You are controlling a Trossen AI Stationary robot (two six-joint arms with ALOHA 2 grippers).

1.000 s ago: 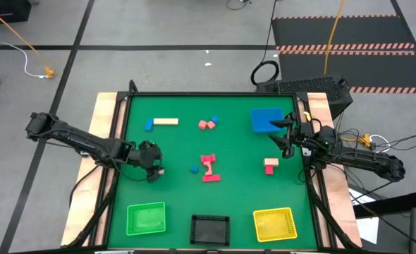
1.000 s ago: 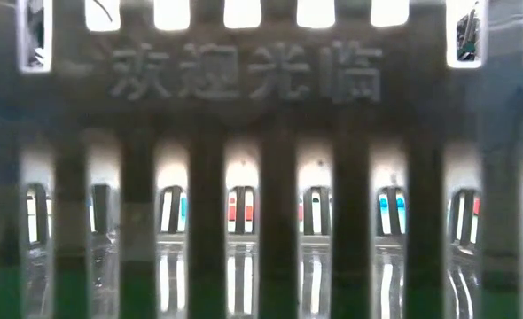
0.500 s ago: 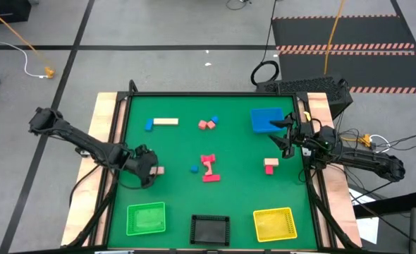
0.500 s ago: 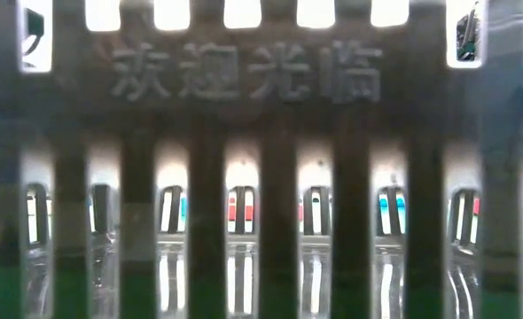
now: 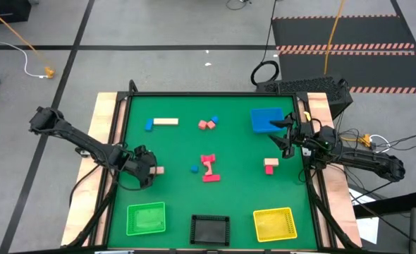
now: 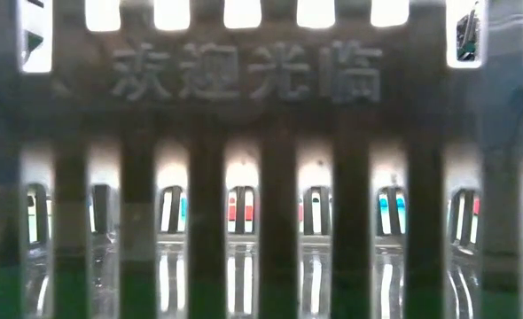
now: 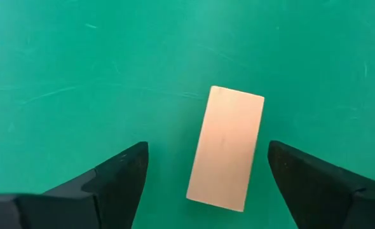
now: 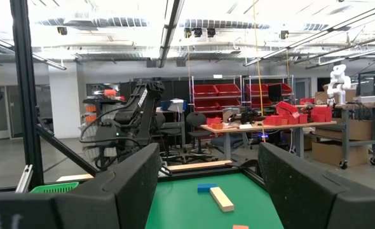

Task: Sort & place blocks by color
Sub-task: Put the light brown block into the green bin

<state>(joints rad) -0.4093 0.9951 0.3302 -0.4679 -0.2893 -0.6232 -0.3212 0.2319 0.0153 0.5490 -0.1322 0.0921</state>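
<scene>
Blocks lie scattered over the green table (image 5: 236, 197), and none is seen inside a tray, so the sorting is judged to be barely begun.

A tan wooden bar (image 7: 226, 148) is framed between the wide-spread fingers (image 7: 121, 175) of the left gripper (image 5: 147, 171), without being touched by either. It is a smooth, bare-wood rectangle with crisp edges, lying flat on the matte, faintly scratched green mat near the table's left side, just beside the gripper in the high view.

Farther out, a longer tan bar (image 5: 166, 121) with a small blue block (image 5: 149, 125) at its end is seen at the far left. A pink pair (image 5: 206, 124) with a blue piece touching it sits mid-table toward the far edge. A red, oddly shaped cluster (image 5: 209, 168) and a tiny blue block (image 5: 194, 169) are found at the centre, and a red-and-tan stack (image 5: 271, 165) lies to the right.

The right gripper (image 5: 287, 134) is held with its fingers apart and empty, beside the flat blue square tray (image 5: 266, 118).

Along the near edge, three mesh trays are lined up: green (image 5: 146, 217), black (image 5: 210, 229) and yellow (image 5: 275, 224). All blocks are left to be placed.

The low view is blocked by a slatted panel.
</scene>
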